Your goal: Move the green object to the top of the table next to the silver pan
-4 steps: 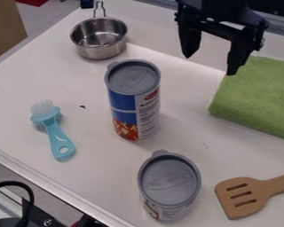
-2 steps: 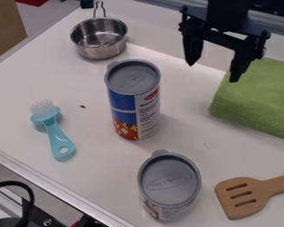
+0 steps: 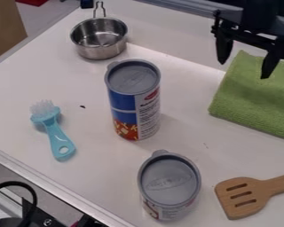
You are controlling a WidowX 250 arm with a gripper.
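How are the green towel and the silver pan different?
The green towel is soft cloth; the silver pan is shiny metal. The towel lies flat, while the pan stands with hollow sides. The pan has a handle; the towel has none. Both are on the table.

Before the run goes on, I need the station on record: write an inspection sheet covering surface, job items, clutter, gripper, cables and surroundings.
Surface: white table, one small dark speck left of the taller-looking can
Job items: green towel lying at the right; silver pan upright near the far left corner, towel not beside it
Clutter: blue-labelled can and second lidded can, both upright; blue brush; wooden spatula
Gripper: black gripper at the upper right over the towel, fingers apart, holding nothing
Cables: black cable curving at the lower left, off the table
Surroundings: brown panel and red item beyond the table
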